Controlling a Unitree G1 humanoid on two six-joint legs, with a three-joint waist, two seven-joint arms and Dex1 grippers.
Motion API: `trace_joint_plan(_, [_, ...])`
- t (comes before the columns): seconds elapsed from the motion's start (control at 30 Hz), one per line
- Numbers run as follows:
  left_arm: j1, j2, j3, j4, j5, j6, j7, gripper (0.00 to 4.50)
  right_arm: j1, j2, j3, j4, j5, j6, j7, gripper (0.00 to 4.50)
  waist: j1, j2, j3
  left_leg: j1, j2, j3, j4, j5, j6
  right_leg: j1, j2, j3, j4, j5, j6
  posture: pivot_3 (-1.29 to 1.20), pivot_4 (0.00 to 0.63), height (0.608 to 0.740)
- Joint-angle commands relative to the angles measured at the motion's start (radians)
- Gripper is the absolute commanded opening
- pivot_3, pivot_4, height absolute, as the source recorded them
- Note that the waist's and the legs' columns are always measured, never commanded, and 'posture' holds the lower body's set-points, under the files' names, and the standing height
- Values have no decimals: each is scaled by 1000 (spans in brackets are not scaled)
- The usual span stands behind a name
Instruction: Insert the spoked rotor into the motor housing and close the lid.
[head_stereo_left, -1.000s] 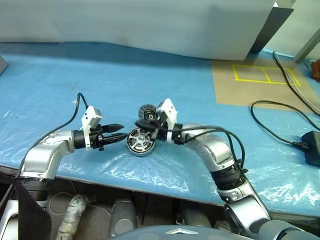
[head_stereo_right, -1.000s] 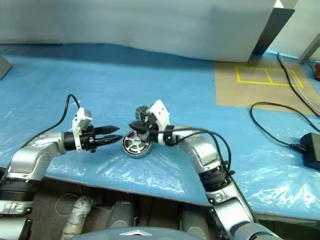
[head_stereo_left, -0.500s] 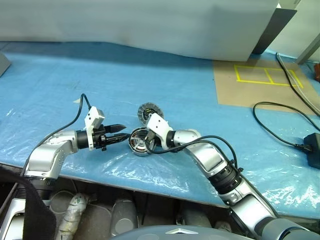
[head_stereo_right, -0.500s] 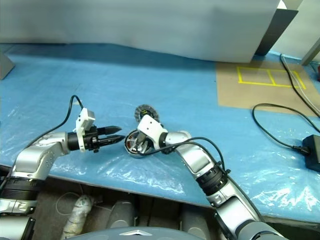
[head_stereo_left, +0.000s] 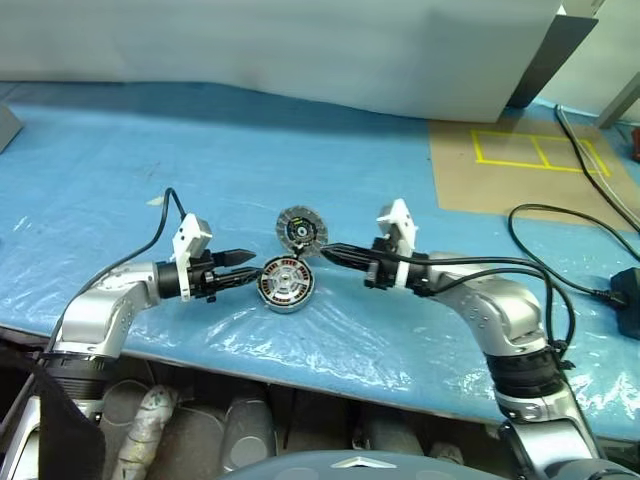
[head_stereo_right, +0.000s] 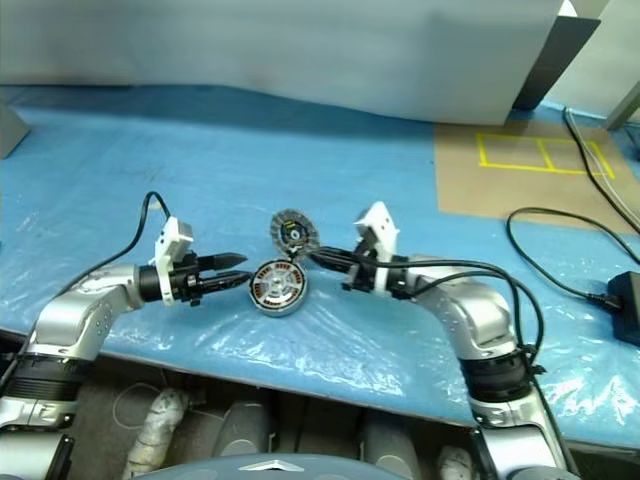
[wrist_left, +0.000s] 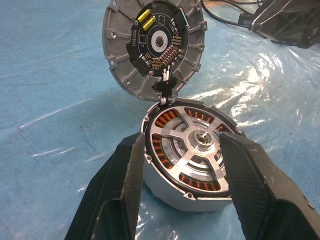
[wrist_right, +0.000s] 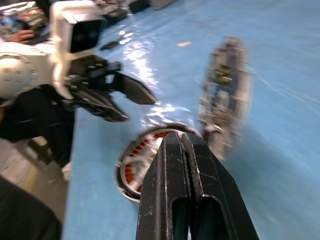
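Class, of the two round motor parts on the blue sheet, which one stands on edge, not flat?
The lid: the grey ribbed disc with a dark circuit hub stands upright, hinged at the rim of the copper-wound motor housing, which lies flat.

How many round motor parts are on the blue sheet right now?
3, joined as one assembly: the motor housing between the left gripper's fingers, the spoked rotor seated inside it, and the lid standing open behind. More may be hidden.
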Motion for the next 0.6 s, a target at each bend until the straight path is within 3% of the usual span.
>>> trace_joint_plan(0.03, [-3,-7,21,-25,-12,-24,7,2462,-68,26,-123,93,-3,-70,-100,0,-5,0,0,0,0,0,0,0,0,0,0,0,0,0,0,0,150,740])
trace_joint_plan(0.2, [-9,-20,19,-5,-3,-42,16,2462,-188,70,-65,323,-124,-191,-154,0,-8,0,0,1,0,2,1,0,0,-1,1,2,2,0,0,0,150,740])
trace_joint_plan(0.47, [-16,29,7,21,0,-41,-54,2462,-369,176,34,631,-198,-329,-28,0,-7,0,0,-9,0,1,1,0,1,-9,0,1,3,1,1,0,150,740])
trace_joint_plan(0.6, [-17,34,14,38,9,-55,-54,2462,-395,204,48,630,-175,-325,46,0,-5,0,0,-12,0,1,1,2,3,-11,0,-2,3,2,3,0,150,740])
